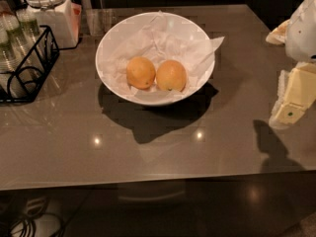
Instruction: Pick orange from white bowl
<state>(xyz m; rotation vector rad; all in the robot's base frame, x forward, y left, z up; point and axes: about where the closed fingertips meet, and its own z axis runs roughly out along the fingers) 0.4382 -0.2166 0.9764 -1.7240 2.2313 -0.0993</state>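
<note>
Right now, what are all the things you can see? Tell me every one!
white bowl: one, glossy white, middle of the table
oranges: two, yellow-orange, side by side in the bowl
paper: one crumpled sheet, white, lining the bowl under the fruit
jar: one, white with a lid, back left corner
wire rack: one, black, left edge of the table
glasses: several, clear, standing in the rack
table: one, shiny grey-brown, under everything
claw: one, cream-white, at the right edge, well apart from the bowl
</note>
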